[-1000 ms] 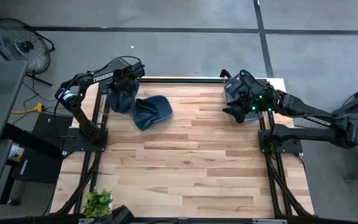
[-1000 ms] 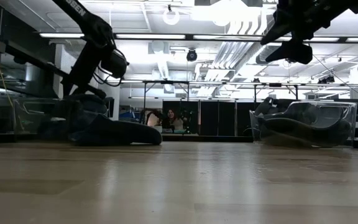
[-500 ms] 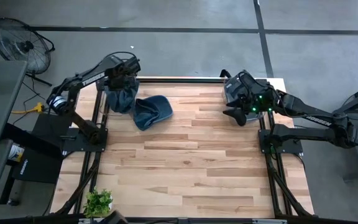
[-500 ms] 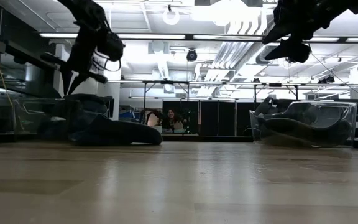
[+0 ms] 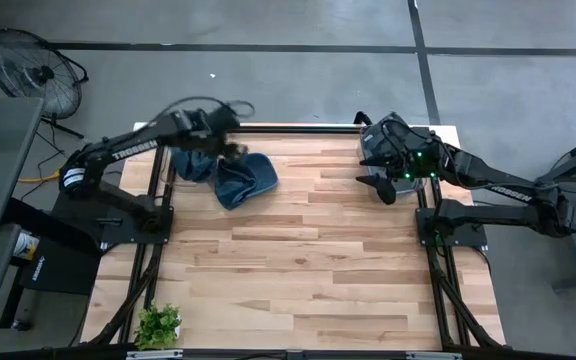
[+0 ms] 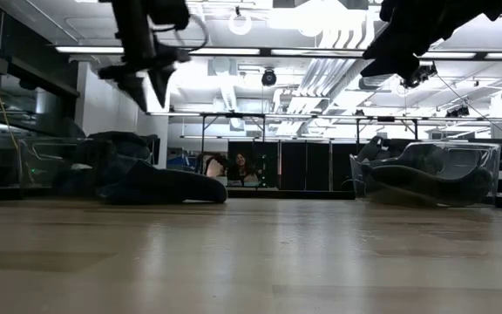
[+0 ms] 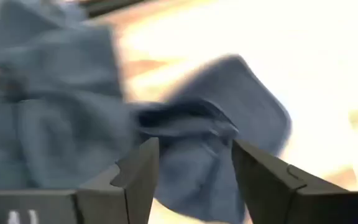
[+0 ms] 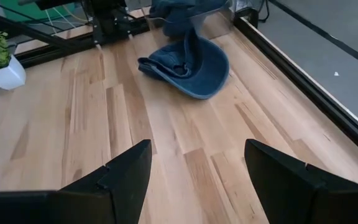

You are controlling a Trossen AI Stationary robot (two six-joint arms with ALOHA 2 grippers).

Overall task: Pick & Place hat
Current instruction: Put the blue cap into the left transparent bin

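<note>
A blue denim hat (image 5: 248,178) lies on the wooden table near its far left corner, its brim (image 8: 199,70) flat on the boards. It also shows as the hat (image 6: 168,187) in the low view. My left gripper (image 5: 230,148) hangs open above the hat's far left side, well clear of it, fingers slanting down (image 6: 146,87). In its wrist view the hat (image 7: 229,124) lies below the gap between the fingers (image 7: 194,146). My right gripper (image 5: 376,183) waits open at the far right, high over the table (image 8: 197,149).
A heap of more blue hats (image 5: 190,165) fills a clear bin (image 6: 50,166) at the far left edge, touching the lone hat. A second clear bin (image 6: 434,174) with dark hats stands at the far right. A potted plant (image 5: 158,325) sits at the near left corner.
My left gripper has risen from the heap of hats in the left bin and swung toward the table's right, over the lone hat, rolling as it went, and its fingers have opened. The hat has stayed where it was. My right gripper has rolled in place.
</note>
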